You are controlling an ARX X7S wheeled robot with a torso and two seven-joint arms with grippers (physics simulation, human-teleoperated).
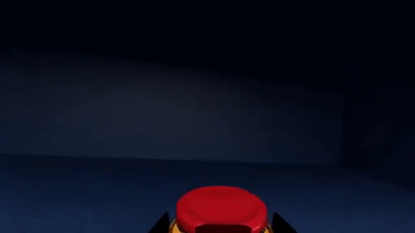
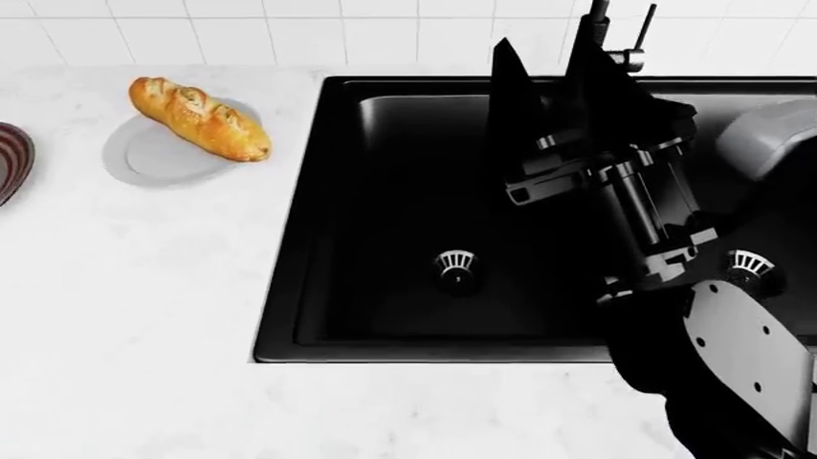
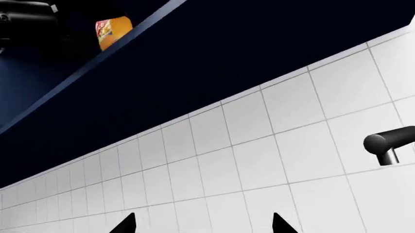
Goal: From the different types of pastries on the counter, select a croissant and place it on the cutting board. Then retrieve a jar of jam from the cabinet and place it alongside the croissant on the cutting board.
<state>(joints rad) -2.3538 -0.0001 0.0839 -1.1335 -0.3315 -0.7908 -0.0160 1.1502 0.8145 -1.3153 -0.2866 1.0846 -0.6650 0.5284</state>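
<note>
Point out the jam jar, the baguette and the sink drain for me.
jar of jam (image 1: 221,208): left wrist view, on its red lid.
baguette (image 2: 198,117): head view, middle of the scored crust.
sink drain (image 2: 454,263): head view, on the metal strainer in the black basin.

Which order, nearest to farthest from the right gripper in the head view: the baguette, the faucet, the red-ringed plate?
1. faucet, beside the right gripper at the sink's back.
2. baguette, on the counter left of the sink.
3. red-ringed plate, at the far left edge.
</note>
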